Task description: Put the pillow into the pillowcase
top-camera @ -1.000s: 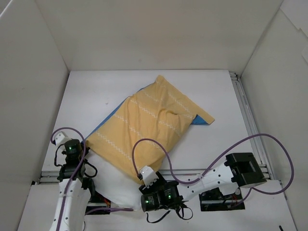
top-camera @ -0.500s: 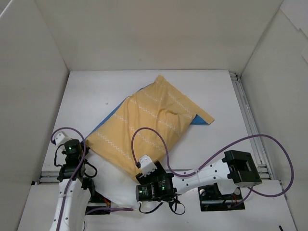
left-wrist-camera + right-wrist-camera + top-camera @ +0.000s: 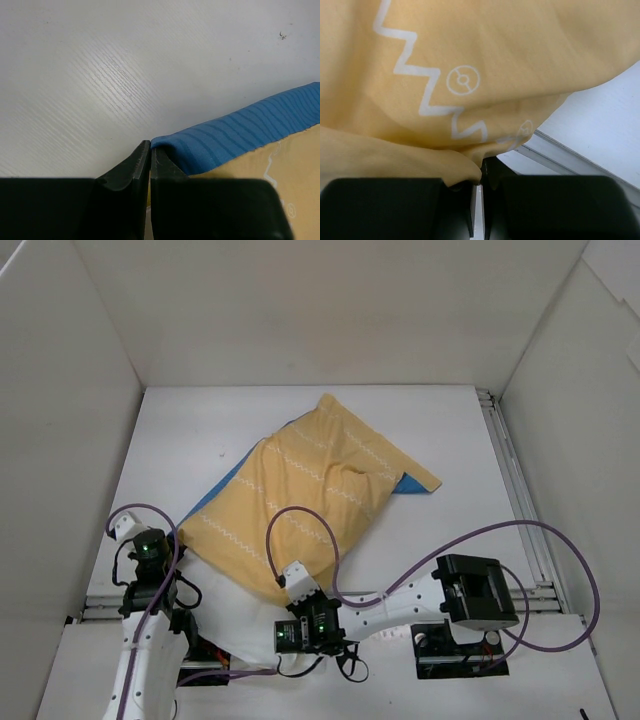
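Grip: my left claw [image 3: 150, 148] and right claw [image 3: 480, 176] each pinch the pillowcase [image 3: 310, 490] edge, to spread it for the pillow [image 3: 245, 625].

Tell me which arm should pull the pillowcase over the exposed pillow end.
Right, probably: the right gripper is shut on the yellow pillowcase hem beside the bare pillow; the left gripper pinches only its blue side edge.

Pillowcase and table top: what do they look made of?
The pillowcase looks like thin matte woven cloth, perhaps cotton or polyester: it drapes in soft folds, and its blue edge shows fine ribbing. The table seems a white laminated board, smooth, with faint sheen and fine grain lines.
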Tool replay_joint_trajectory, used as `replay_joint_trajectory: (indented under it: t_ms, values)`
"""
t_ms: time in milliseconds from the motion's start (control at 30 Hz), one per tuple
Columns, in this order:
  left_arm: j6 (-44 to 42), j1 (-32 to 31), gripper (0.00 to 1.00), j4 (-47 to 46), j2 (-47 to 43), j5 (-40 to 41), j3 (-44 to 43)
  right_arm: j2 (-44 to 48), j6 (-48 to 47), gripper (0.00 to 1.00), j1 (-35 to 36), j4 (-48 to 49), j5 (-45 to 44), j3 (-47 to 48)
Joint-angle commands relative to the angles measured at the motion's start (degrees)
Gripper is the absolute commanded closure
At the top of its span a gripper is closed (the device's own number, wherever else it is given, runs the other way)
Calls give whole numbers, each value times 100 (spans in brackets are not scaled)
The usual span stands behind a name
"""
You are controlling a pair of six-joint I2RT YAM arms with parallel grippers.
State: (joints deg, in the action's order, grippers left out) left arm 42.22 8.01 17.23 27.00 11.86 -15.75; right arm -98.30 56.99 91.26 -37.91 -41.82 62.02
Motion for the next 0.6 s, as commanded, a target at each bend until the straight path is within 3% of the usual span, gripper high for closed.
replay_joint_trajectory:
  t_ms: [0,100,200,400,567]
  values:
    - [-152,69,100,-379,112,1,-245,293,-47,100,-39,73,-134,205]
    - [-82,69,100,-317,138,80,-262,750,-415,100,608,161,-63,468]
    - [137,69,100,-133,130,290,-297,830,-994,100,1225,836,182,723]
    - [1384,69,100,947,-90,1195,-376,84,-1506,100,1482,1040,508,1268]
    - [1728,69,100,1649,-511,1547,-403,-14,-1805,100,1754,1058,929,1409]
